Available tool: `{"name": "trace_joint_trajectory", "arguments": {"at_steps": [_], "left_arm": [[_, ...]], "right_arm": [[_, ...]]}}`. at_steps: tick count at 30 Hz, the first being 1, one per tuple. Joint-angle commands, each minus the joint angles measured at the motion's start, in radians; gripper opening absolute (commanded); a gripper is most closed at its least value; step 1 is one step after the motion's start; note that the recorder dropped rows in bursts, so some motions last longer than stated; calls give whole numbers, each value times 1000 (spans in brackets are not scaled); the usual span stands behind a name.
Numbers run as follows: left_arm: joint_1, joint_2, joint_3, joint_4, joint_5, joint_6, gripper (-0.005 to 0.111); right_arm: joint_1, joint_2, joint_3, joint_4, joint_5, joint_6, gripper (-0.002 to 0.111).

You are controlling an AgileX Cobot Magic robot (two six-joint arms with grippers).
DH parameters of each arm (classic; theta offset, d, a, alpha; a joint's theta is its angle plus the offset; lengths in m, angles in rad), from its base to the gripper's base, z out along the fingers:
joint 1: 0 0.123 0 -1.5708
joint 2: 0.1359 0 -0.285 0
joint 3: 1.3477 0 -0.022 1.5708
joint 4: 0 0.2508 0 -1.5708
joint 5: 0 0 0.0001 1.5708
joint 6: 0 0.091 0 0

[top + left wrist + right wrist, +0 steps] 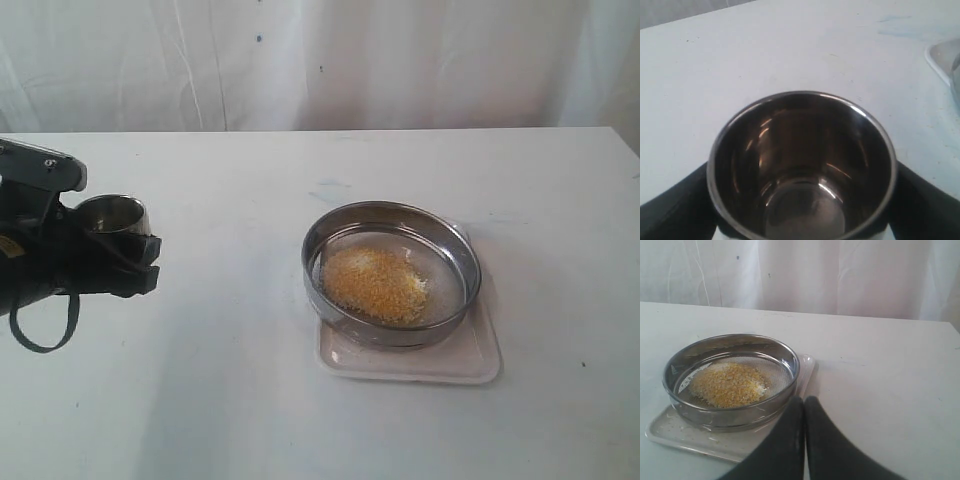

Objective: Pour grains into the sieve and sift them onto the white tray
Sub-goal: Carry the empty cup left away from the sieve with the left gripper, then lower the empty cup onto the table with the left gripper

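A: What colours are in the wide round steel sieve [314, 262]?
B: Shiny silver-grey rim, pale grey mesh. The fine loose grains [372, 284] are golden-yellow with a few whitish bits.
A: And the rest?
B: The flat square plastic tray [470, 366] is white; the surface [230, 400] is white with a faint blue smear. The small rounded steel cup [112, 212] is dark and mirror-bright inside. The left hand [125, 262] and right hand [804, 402] are black.
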Motion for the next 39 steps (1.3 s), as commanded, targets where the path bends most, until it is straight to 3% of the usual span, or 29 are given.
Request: {"name": "trace_joint_trajectory", "arguments": {"at_steps": [1,28,33,39], "left_arm": [[5,50,10,-1,-20,-14,0],[7,345,10,67,-269,-76,0],[63,345,10,162,-287,-226,0],[76,366,16,231,-336,-299,0]], "right_arm": [[4,-6,5,1,-13,0,0],[4,-6,5,1,-13,0,0],[4,-6,5,1,-13,0,0],[4,-6,5,1,-13,0,0]]}}
